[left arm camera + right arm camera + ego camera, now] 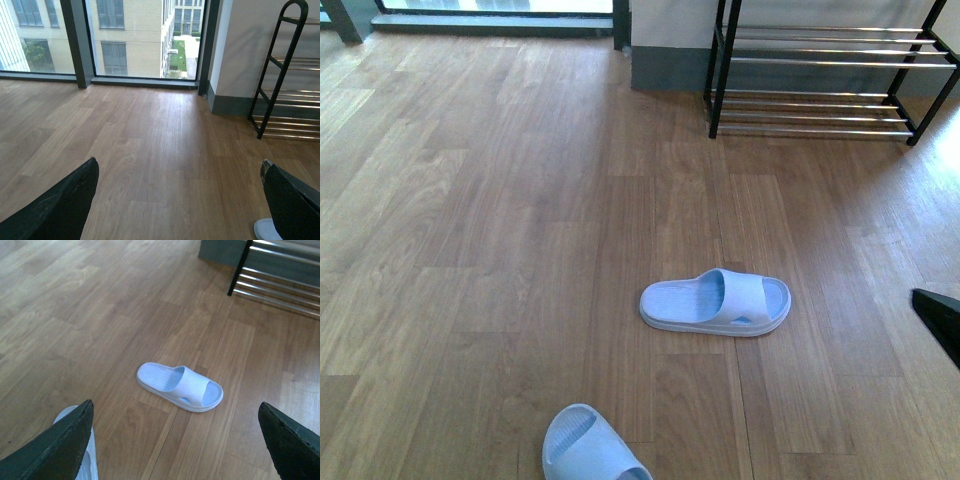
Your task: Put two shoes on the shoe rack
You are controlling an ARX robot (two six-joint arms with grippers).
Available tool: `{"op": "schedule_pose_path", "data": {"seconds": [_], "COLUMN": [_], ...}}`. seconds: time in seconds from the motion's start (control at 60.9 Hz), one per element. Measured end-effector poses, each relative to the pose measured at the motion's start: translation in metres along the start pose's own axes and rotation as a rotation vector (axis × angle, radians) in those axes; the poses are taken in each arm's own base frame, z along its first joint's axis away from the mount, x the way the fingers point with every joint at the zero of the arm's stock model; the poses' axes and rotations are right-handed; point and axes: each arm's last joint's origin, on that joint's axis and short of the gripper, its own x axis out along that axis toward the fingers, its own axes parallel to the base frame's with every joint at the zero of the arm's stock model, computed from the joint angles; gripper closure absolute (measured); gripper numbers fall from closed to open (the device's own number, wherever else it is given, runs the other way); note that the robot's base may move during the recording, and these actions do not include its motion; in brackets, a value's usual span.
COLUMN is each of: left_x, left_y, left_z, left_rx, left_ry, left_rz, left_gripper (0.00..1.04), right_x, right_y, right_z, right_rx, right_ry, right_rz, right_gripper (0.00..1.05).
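One pale blue slide sandal (715,302) lies flat on the wooden floor, its toe toward the right. The second sandal (590,450) lies nearer me, cut off by the frame's lower edge. The shoe rack (720,80), black frame with chrome rods, stands against the wall at the far right, its shelves bare. My right gripper (175,405) hangs open above the floor, with the first sandal (180,386) just beyond its fingers and the other sandal (82,450) behind one finger. My left gripper (180,161) is open over bare floor; a sandal edge (265,229) shows beside one finger.
A floor-to-ceiling window (135,40) with dark frames runs along the far wall left of the rack (286,65). A grey skirting (670,68) lines the wall beside the rack. A black piece of my right arm (940,320) shows at the right edge.
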Motion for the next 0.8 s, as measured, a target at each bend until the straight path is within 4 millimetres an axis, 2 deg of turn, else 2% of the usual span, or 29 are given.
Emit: {"op": "schedule_pose_path", "data": {"seconds": [0.115,0.164,0.329,0.345,0.476,0.575,0.69,0.805], "left_x": [0.0,0.0,0.0,0.0,0.0,0.0,0.0,0.0], "left_y": [0.0,0.0,0.0,0.0,0.0,0.0,0.0,0.0], "left_z": [0.0,0.0,0.0,0.0,0.0,0.0,0.0,0.0], "left_rx": [0.0,0.0,0.0,0.0,0.0,0.0,0.0,0.0], "left_ry": [0.0,0.0,0.0,0.0,0.0,0.0,0.0,0.0], "left_rz": [0.0,0.0,0.0,0.0,0.0,0.0,0.0,0.0], "left_gripper": [0.09,0.09,0.09,0.09,0.09,0.09,0.09,0.09], "right_x": [0.044,0.067,0.105,0.112,0.138,0.155,0.172,0.181], "right_y": [0.0,0.002,0.015,0.017,0.024,0.027,0.033,0.05], "right_z": [-0.007,-0.022,-0.062,-0.071,-0.11,-0.135,-0.155,-0.178], "right_rx": [-0.05,-0.076,-0.151,-0.161,-0.148,-0.067,-0.064,-0.073], "right_ry": [0.088,0.149,0.251,0.271,0.376,0.451,0.48,0.512], "right_rz": [0.064,0.105,0.185,0.197,0.249,0.283,0.302,0.387], "right_gripper": [0.09,0.09,0.09,0.09,0.09,0.09,0.09,0.09]}}
